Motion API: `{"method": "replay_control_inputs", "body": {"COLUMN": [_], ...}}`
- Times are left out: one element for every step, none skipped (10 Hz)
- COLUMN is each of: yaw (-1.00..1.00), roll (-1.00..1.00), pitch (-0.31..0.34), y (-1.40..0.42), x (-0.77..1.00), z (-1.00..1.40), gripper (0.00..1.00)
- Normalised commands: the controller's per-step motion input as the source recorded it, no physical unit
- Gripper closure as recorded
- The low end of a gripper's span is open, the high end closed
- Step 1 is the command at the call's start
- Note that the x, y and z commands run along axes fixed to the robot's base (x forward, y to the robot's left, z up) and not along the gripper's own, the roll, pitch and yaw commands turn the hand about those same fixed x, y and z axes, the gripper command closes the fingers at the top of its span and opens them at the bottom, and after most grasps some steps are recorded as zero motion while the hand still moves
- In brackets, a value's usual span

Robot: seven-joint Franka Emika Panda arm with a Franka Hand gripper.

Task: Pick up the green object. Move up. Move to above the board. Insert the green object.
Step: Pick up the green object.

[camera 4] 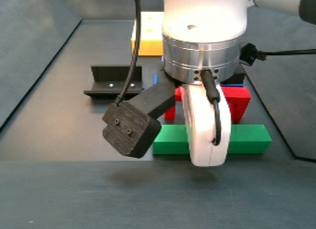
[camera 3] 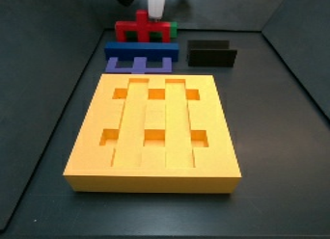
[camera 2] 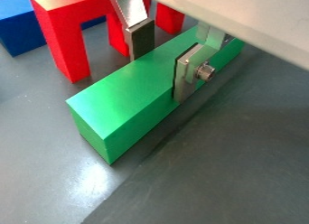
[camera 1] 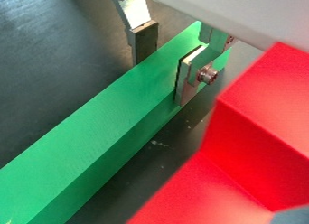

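Observation:
The green object (camera 1: 97, 137) is a long plain bar lying flat on the dark floor, and it shows in both wrist views (camera 2: 121, 115). My gripper (camera 1: 167, 72) straddles it across its width, one silver finger on each long side (camera 2: 163, 69), and both pads look flush against it. In a side view the bar (camera 4: 253, 138) rests on the floor under the arm, whose body hides the fingers. The board (camera 3: 154, 161) is the big yellow-orange slab with grooves and square holes, lying apart from the bar.
A red block (camera 2: 72, 29) stands right beside the bar (camera 1: 259, 110). A blue block (camera 3: 139, 60) lies between the red block (camera 3: 142, 29) and the board. The black fixture (camera 3: 213, 54) sits near the board's far corner. Dark walls enclose the floor.

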Motion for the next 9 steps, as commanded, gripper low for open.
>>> {"method": "replay_control_inputs", "body": {"yaw": [0.00, 0.00, 0.00, 0.00, 0.00, 0.00, 0.00, 0.00, 0.00], "roll": [0.00, 0.00, 0.00, 0.00, 0.00, 0.00, 0.00, 0.00, 0.00], "pitch": [0.000, 0.000, 0.000, 0.000, 0.000, 0.000, 0.000, 0.000, 0.000], "y": [0.00, 0.00, 0.00, 0.00, 0.00, 0.00, 0.00, 0.00, 0.00], "x": [0.00, 0.00, 0.00, 0.00, 0.00, 0.00, 0.00, 0.00, 0.00], "z": [0.00, 0.00, 0.00, 0.00, 0.00, 0.00, 0.00, 0.00, 0.00], "gripper": [1.00, 1.00, 1.00, 1.00, 1.00, 1.00, 1.00, 1.00, 1.00]}}
